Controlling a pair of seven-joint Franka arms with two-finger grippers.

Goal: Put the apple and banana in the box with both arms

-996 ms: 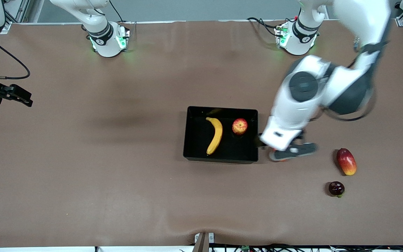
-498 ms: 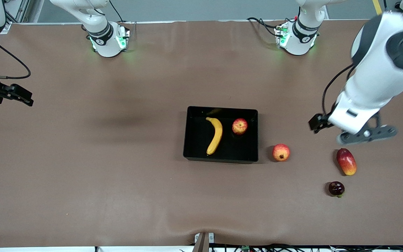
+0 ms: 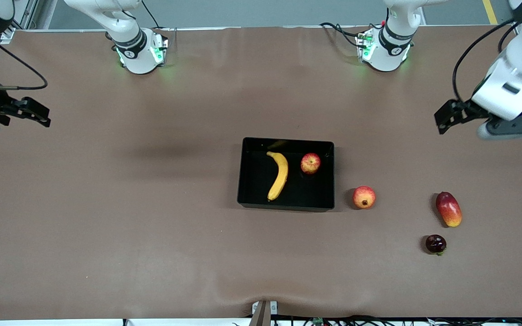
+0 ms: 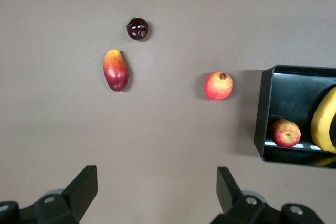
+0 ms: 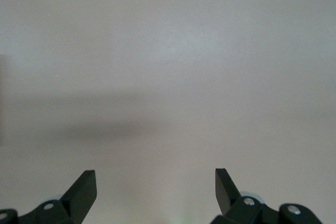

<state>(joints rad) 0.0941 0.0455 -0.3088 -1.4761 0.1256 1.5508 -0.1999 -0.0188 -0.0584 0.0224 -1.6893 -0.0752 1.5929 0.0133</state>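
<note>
Yellow banana [image 3: 278,175] and red apple [image 3: 310,163] lie in the black box [image 3: 252,199], well apart from both our end effectors, so we hold left end effector [image 4: 156,192] and right end effector [image 5: 155,190] wide and empty over bare table [image 3: 152,226].

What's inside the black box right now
Inside the box lie the banana and the apple, side by side and not touching. The rest of its floor is bare; only the patches directly beneath the two fruits are covered.
</note>
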